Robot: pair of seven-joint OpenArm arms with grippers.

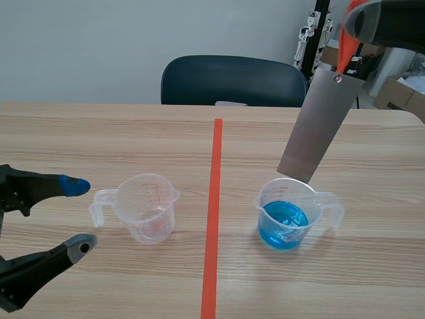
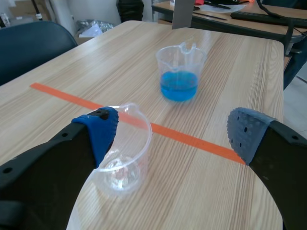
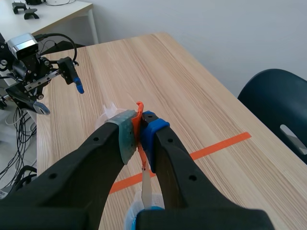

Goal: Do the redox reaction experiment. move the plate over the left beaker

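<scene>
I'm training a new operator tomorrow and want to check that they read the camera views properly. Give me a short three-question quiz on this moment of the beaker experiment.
1. True or false: the metal plate hangs over the empty beaker.
2. What does the right claw grip?
A. the plate's orange tab
B. a beaker's handle
C. nothing
3. Fill in the missing word: the left claw, beside the empty beaker, stands ___.

Key
1. False: it hangs over the beaker of blue liquid.
2. A.
3. open.
</scene>
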